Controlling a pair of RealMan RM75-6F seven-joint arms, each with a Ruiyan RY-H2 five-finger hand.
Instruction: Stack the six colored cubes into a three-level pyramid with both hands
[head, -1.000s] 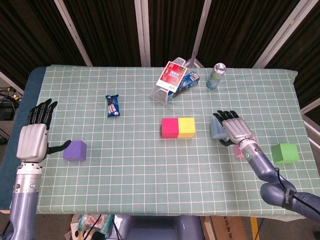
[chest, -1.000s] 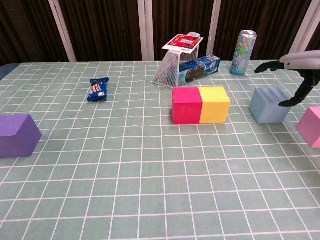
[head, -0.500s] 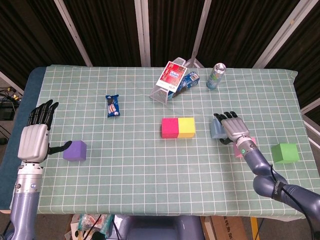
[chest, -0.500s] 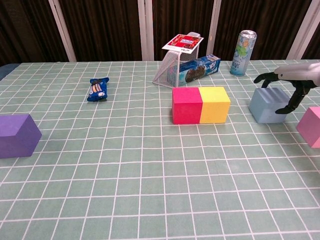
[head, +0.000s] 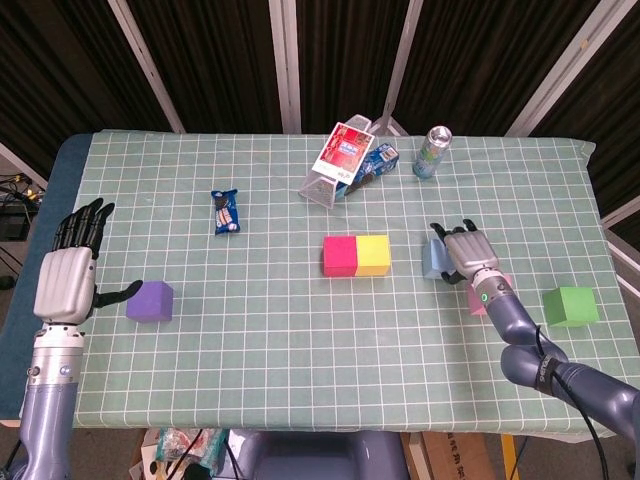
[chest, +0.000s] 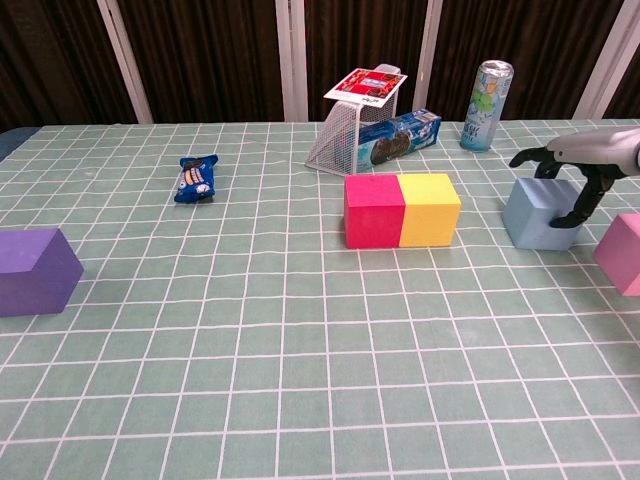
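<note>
On the green checked tabletop (head: 300, 320) the red cube (head: 340, 255) and the yellow cube (head: 373, 254) sit side by side, touching, near the middle. To their right the right robot hand (head: 468, 252) is laid over the light blue cube (chest: 540, 211), fingers (chest: 530, 157) draped across its top and far side and the thumb pressed against its near right face, so the cube is clamped in its grip; in the chest view the cube looks slightly tilted, though whether it has left the cloth cannot be told. Just beside that hand, toward the right edge, the pink cube (chest: 622, 252) is partly hidden behind the wrist in the head view, and the green cube (head: 571, 306) stands farther right, well apart from the pair in the middle. On the far left the purple cube (head: 150, 301) rests alone on the cloth, with the left robot hand (head: 68, 280) held high above the table to its left, flat, fingers stretched out and apart, holding nothing, its thumb pointing toward the cube in the head view. At the back of the tabletop a wire basket (head: 330, 185) lies tipped over with a red and white card (head: 343, 152) on it and a blue cookie packet (head: 372, 166) at its side; a drink can (head: 432, 152) stands upright to the right, and a small blue snack packet (head: 225, 211) lies to the left.
</note>
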